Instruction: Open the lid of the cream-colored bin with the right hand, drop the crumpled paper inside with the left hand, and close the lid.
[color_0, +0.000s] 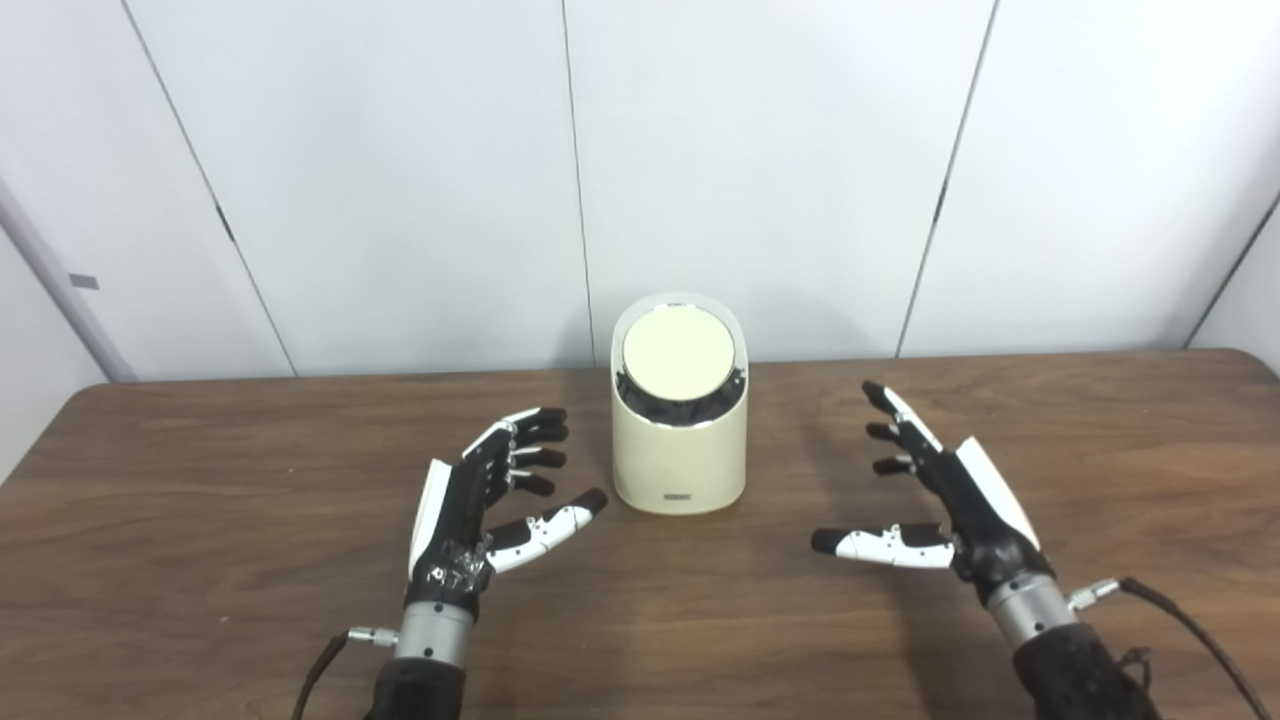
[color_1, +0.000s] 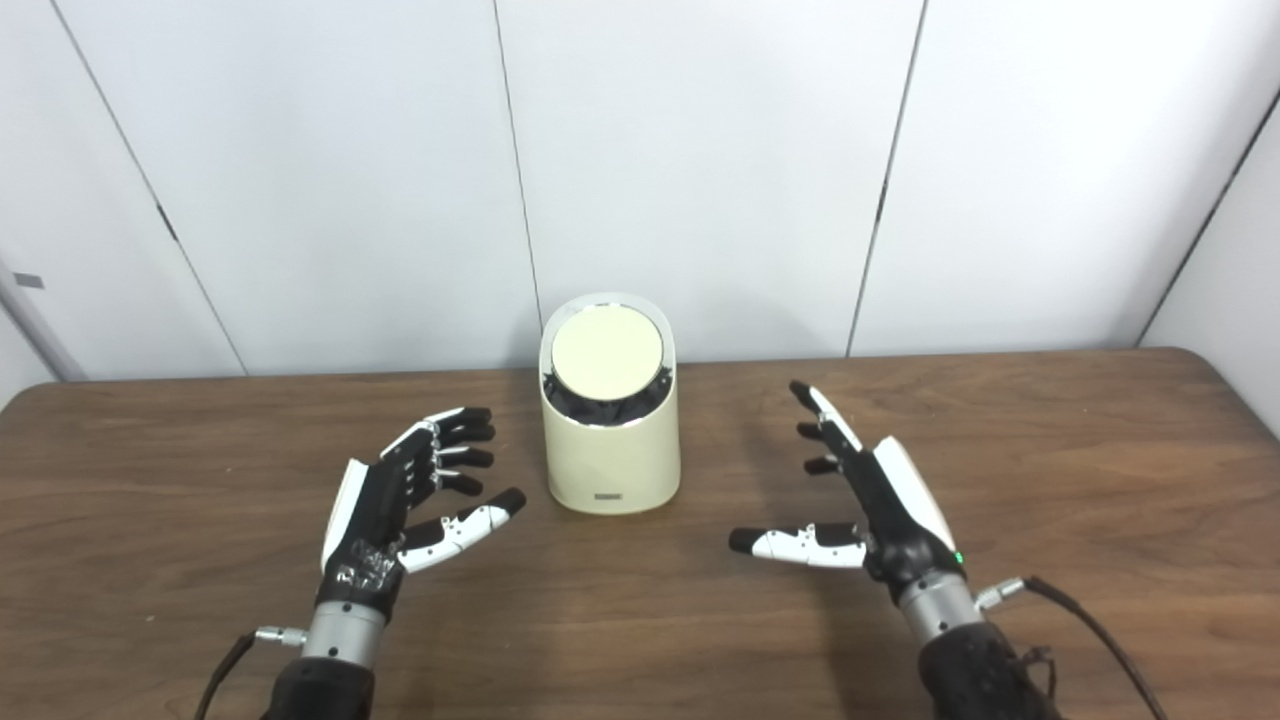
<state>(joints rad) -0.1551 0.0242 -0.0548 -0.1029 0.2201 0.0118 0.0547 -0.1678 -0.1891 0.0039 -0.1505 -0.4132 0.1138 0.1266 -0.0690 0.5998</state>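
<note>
Cream plastic cylinder bin (color_0: 679, 450), round lid (color_0: 679, 353) tilted up, near table's back edge. Both hands (color_0: 490, 500) (color_0: 935, 500) spread, empty; no paper visible. R hand: press lid gently, don't tip bin.

Looked like a lab or robot test room, not a home: plain white wall panels (color_0: 400, 180) with dark seams filled the whole background, no decor or furniture. A bare brown wood-grain table (color_0: 200, 560) held just a single cream-colored bin (color_0: 679, 440). Two robot arms with exposed cables at the wrists reached in over it, which fit a staged recording setup.
</note>
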